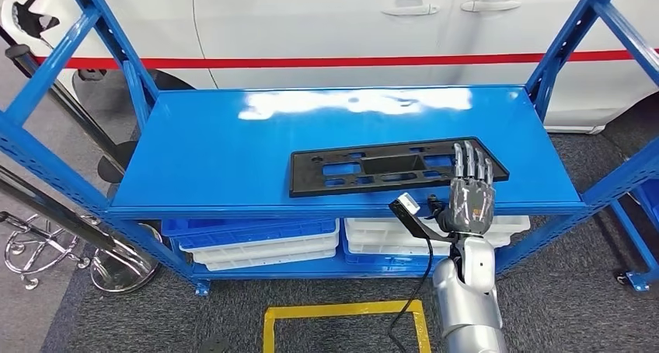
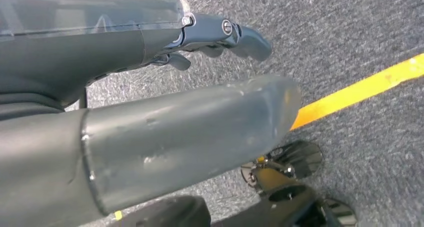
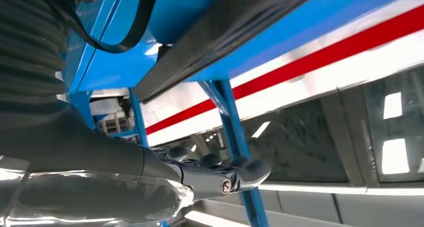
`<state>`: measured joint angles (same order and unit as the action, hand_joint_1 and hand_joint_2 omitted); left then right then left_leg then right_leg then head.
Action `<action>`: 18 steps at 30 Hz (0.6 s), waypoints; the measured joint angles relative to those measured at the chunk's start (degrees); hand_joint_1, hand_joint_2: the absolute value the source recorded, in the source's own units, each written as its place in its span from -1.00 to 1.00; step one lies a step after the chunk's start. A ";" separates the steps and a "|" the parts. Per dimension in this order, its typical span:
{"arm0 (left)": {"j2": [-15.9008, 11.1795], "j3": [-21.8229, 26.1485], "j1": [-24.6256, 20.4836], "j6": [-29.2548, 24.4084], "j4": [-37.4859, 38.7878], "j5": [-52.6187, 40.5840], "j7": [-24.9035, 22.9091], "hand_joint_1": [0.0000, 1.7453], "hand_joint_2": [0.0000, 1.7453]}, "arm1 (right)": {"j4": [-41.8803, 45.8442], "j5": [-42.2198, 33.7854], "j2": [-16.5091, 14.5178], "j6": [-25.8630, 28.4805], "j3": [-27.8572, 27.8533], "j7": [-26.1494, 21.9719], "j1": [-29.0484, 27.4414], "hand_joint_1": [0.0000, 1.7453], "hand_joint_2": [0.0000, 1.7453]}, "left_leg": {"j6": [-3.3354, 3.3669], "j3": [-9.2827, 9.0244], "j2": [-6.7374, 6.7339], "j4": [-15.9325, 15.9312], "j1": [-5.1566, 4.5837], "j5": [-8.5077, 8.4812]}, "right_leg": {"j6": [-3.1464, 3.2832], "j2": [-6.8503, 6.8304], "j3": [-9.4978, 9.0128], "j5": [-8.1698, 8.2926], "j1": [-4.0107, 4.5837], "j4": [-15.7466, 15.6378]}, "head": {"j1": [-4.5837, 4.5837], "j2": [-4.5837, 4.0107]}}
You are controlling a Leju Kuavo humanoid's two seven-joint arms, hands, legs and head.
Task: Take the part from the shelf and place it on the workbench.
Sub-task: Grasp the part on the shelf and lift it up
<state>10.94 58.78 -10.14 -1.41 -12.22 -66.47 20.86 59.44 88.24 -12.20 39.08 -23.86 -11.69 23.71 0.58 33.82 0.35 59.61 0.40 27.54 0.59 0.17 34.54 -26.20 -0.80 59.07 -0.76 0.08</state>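
Here's the blue shelf, and on its top board lies the part: a flat black plastic plate with rectangular cut-outs, set lengthwise toward the front edge, right of centre. The right hand is up at that front edge, palm toward the shelf, its fingers straight and spread, reaching over the part's right end. Whether the fingertips actually touch the plastic, I can't tell from above; nothing is grasped, the hand is released. From the right wrist view the same hand shows its dark fingers extended with air around them, the black part's edge overhead against the blue board.

Down on the lower level, four trays in two piles: at the left a blue tray sits on a white tray; at the right another white tray lies on a second blue one. Their contents are hidden under the top board, so no telling what is in them.

The left hand hangs over grey carpet, fingers gently curved, holding nothing, with a yellow floor line beyond it.

Behind the shelf stands a white car with a red stripe along its doors. A yellow floor marking lies in front of the shelf.
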 joint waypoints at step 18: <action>0.25 -0.22 -0.48 -0.42 0.00 0.11 0.61 -1.00 -1.00 | -2.94 -0.61 3.56 0.03 10.97 2.79 -0.57 -1.00 1.00 | 2.25 -1.21 -0.22 -3.36 0.12 -2.56 | -1.58 0.00 3.62 -5.49 0.34 8.76 | -0.03 0.00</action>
<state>11.19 58.55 -10.62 -1.83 -12.22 -66.36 21.47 56.50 87.64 -8.63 39.11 -12.90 -8.90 23.14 2.83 32.61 0.12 56.24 0.51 24.97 -0.99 0.17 38.16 -31.69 -0.46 67.82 -0.79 0.08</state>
